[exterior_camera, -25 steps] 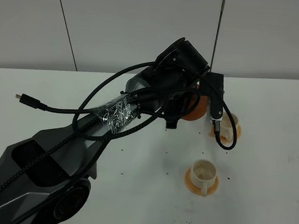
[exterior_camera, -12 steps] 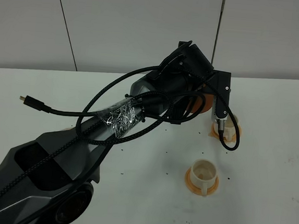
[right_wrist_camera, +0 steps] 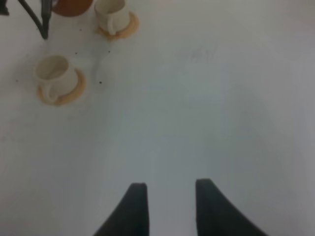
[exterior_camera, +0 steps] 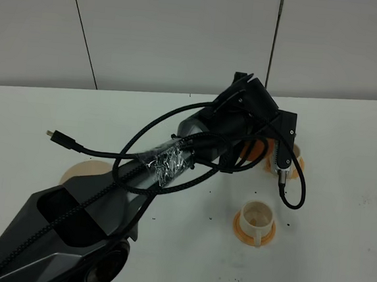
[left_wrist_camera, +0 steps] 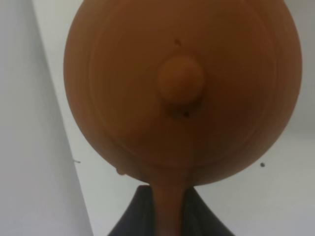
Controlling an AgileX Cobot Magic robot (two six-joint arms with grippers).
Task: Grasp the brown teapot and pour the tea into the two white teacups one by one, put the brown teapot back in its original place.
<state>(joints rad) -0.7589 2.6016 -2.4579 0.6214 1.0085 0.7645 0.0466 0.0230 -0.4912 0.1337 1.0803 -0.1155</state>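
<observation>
The brown teapot (left_wrist_camera: pixel 182 88) fills the left wrist view, lid knob facing the camera. Its loop handle runs down between the dark fingers of my left gripper (left_wrist_camera: pixel 170 209), which is shut on it. In the high view only an orange sliver of the teapot (exterior_camera: pixel 256 149) shows under the left wrist, right beside the far white teacup (exterior_camera: pixel 293 155). The near teacup (exterior_camera: pixel 256 217) stands on its orange saucer, apart from the arm. The beige coaster (exterior_camera: pixel 82 170) lies bare at the left. My right gripper (right_wrist_camera: pixel 171 189) hovers open over bare table, with both teacups (right_wrist_camera: pixel 53 73) (right_wrist_camera: pixel 111 13) far from it.
The left arm's black cable loops (exterior_camera: pixel 290 189) hang over the table between the two cups. Small dark specks dot the white table (exterior_camera: pixel 340 214). A grey wall stands behind the table's far edge.
The left arm has carried the teapot to the right, closer to the far cup. The beige coaster has come into view from under the arm. The right gripper's opening has stayed the same.
</observation>
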